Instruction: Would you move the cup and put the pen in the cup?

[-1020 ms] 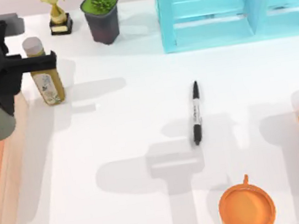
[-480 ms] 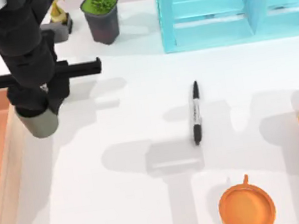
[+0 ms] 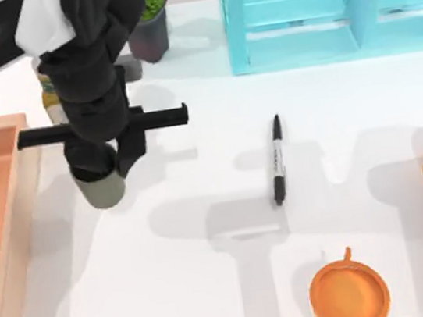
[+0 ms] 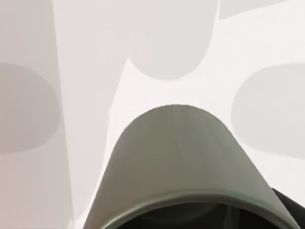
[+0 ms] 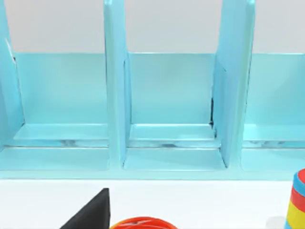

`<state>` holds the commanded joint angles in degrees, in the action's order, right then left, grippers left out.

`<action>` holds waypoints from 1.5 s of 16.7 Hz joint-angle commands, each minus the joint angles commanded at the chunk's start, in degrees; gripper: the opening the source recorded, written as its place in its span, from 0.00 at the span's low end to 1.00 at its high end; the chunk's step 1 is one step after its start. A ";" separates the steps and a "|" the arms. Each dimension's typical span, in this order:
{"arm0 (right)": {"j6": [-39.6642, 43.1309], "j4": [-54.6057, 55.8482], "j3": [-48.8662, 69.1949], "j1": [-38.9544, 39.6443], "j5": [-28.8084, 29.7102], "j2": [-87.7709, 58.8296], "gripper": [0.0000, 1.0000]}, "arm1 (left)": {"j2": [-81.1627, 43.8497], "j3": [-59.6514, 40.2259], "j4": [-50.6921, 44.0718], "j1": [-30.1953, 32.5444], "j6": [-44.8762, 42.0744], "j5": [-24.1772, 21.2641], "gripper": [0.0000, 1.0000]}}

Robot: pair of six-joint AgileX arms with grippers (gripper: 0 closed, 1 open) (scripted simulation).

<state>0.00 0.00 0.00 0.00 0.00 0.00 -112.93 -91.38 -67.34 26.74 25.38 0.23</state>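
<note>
Fingers of our left gripper (image 3: 101, 168) clasp the cup (image 3: 103, 187), well left of the pen (image 3: 276, 160); our right arm's grip we cannot tell.

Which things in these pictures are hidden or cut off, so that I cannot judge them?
- Left gripper, top view: its fingers on the cup are hidden by the arm's own body.
- Cup, left wrist view: its rim is cut off by the picture's edge.
- Bottle, top view: mostly covered by the left arm.
- Orange mug, top view: cut by the bottom edge.
- Pen: label print too small.
</note>
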 joint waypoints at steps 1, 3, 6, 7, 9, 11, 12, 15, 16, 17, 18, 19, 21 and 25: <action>0.00 0.00 0.00 0.00 0.00 0.00 1.00 | -0.05 0.18 0.20 -0.02 -0.01 0.00 0.00; 0.00 0.00 0.00 0.00 0.00 0.00 1.00 | -0.40 1.85 2.19 -0.24 -0.12 0.00 0.00; 0.00 0.00 0.00 0.00 0.00 0.00 1.00 | -1.27 5.73 7.00 -0.45 -0.62 0.00 0.00; 0.00 0.00 0.00 0.00 0.00 0.00 1.00 | -1.55 6.88 8.48 -0.55 -0.73 0.01 0.00; 0.00 0.00 0.00 0.00 0.00 0.00 1.00 | -1.79 8.00 9.76 -0.66 -0.84 0.05 0.00; 0.00 0.00 0.00 0.00 0.00 0.00 1.00 | -1.79 8.00 9.76 -0.66 -0.84 0.05 0.00; 0.00 0.00 0.00 0.00 0.00 0.00 1.00 | -1.79 8.00 9.76 -0.66 -0.84 0.05 0.00; 0.00 0.00 0.00 0.00 0.00 0.00 1.00 | -1.79 8.00 9.76 -0.66 -0.84 0.05 0.23; 0.00 0.00 0.00 0.00 0.00 0.00 1.00 | -1.79 8.00 9.76 -0.66 -0.84 0.05 0.30; 0.00 0.00 0.00 0.00 0.00 0.00 1.00 | -1.79 8.00 9.76 -0.66 -0.84 0.05 0.38; 0.00 0.00 0.00 0.00 0.00 0.00 1.00 | -1.79 8.00 9.76 -0.66 -0.84 0.05 0.45; 0.00 0.00 0.00 0.00 0.00 0.00 1.00 | -1.79 8.00 9.76 -0.66 -0.84 0.05 0.53; 0.00 0.00 0.00 0.00 0.00 0.00 1.00 | -1.79 8.00 9.76 -0.66 -0.84 0.05 0.68; 0.00 0.00 0.00 0.00 0.00 0.00 1.00 | -1.79 8.00 9.76 -0.66 -0.84 0.05 0.98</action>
<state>0.00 0.00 0.00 0.00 0.00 0.00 -114.72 -83.38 -57.58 26.09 24.54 0.27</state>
